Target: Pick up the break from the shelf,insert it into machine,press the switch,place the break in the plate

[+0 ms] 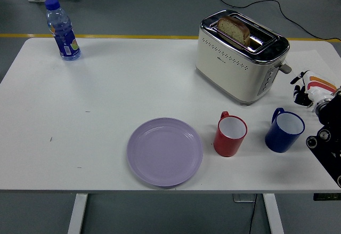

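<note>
A slice of bread [234,27] stands raised out of the near slot of the cream and chrome toaster [234,66] at the back right of the table. The toaster's lever [286,67] sticks out of its right end. My right hand [301,89] hovers a little to the right of that lever, clear of it, with its fingers relaxed and nothing in them. A lilac plate [164,151] lies bare near the table's front edge, left of the toaster. No shelf shows, and my left arm is out of the picture.
A red cup [230,134] and a blue cup [284,131] stand in front of the toaster, the blue one just below my right hand. A water bottle [63,30] stands at the far left corner. Cables lie on the floor beyond.
</note>
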Robot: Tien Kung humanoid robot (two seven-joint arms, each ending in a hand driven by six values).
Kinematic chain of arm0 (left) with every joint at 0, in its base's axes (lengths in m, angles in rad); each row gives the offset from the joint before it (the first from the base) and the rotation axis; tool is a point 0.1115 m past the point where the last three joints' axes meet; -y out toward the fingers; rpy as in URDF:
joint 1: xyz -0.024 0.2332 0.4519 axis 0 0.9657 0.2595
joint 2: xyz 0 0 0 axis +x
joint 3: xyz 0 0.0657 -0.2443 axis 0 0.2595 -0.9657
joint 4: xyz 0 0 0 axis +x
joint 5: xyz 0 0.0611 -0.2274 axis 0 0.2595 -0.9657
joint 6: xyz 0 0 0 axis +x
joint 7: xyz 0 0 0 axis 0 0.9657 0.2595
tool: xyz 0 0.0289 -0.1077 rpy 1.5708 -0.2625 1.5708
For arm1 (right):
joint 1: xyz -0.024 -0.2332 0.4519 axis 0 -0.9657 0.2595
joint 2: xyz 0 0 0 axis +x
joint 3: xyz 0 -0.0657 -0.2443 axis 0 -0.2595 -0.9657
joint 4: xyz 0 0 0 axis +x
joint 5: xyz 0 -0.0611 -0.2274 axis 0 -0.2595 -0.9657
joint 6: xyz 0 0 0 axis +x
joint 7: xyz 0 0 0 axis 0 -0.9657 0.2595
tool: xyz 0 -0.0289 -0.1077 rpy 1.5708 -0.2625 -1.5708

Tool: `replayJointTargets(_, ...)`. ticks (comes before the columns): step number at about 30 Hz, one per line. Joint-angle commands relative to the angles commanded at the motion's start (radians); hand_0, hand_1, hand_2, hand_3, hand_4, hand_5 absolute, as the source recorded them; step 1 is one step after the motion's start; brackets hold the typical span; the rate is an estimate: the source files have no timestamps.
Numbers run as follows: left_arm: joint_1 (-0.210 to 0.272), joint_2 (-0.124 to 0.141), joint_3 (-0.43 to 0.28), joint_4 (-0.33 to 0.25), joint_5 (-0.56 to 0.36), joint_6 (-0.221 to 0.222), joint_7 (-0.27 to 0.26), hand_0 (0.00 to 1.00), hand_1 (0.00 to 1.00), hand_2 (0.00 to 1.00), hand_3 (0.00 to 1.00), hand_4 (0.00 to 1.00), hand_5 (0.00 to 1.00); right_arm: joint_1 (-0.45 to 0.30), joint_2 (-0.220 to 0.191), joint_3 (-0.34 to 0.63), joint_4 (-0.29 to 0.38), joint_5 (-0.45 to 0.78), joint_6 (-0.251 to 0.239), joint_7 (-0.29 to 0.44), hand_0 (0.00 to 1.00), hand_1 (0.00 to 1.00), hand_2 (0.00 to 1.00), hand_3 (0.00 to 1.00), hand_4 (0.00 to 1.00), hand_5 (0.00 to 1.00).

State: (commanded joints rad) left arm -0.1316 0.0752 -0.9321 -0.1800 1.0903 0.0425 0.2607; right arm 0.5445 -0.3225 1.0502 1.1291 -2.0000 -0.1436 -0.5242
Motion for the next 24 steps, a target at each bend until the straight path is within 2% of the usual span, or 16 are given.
replayJointTargets(6,-0.002,0.001,-0.002,0.0,0.002,-0.001,0.001,0.684,0.693,0.677,0.56,0.289,0.83,0.002,-0.002,0.008,0.007,-0.002,-0.016,-0.001,0.268,0.139,0.237,0.594,0.377,0.002)
replayJointTargets(11,-0.002,0.001,-0.004,0.0,0.004,-0.001,0.002,0.682,0.693,0.678,0.561,0.289,0.831,0.003,-0.006,0.024,0.015,-0.003,-0.057,-0.002,0.271,0.139,0.239,0.588,0.373,0.002)
replayJointTargets(20,-0.004,0.001,-0.006,0.0,0.008,-0.002,0.003,0.684,0.693,0.678,0.561,0.29,0.831,0.012,-0.008,0.056,0.032,0.03,-0.211,0.019,0.291,0.149,0.253,0.597,0.355,0.002)
replayJointTargets(21,-0.004,0.001,-0.006,0.0,0.007,-0.002,0.003,0.684,0.693,0.678,0.562,0.291,0.832,0.012,-0.008,0.059,0.037,0.042,-0.232,0.03,0.38,0.286,0.379,0.695,0.375,0.002)
replayJointTargets(22,-0.004,0.001,-0.006,0.0,0.006,-0.001,0.003,0.684,0.693,0.678,0.562,0.291,0.832,0.013,-0.009,0.065,0.046,0.075,-0.268,0.057,0.38,0.286,0.379,0.695,0.375,0.002)
replayJointTargets(24,-0.004,0.001,-0.006,0.0,0.005,-0.001,0.003,0.684,0.693,0.678,0.562,0.291,0.832,0.013,-0.009,0.066,0.05,0.093,-0.288,0.068,0.38,0.286,0.379,0.695,0.375,0.002)
